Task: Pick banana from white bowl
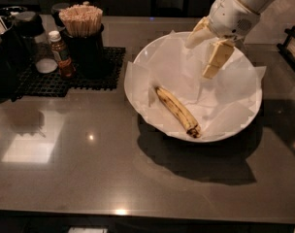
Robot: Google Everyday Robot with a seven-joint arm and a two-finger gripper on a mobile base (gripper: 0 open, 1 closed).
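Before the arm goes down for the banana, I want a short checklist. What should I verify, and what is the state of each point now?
1. Banana reachable: ok. The banana lies on the paper inside the white bowl, with nothing on top of it.
2. Gripper ready: ok. The gripper has its fingers spread apart and holds nothing.
3. Gripper over the banana: not ok. It hangs over the far right part of the bowl, apart from the banana.
4. Fingers turned across the banana's length: cannot tell.
5. Neighbours out of the way: ok. The small bottle and the cup of sticks stand on the mat to the left, apart from the bowl.
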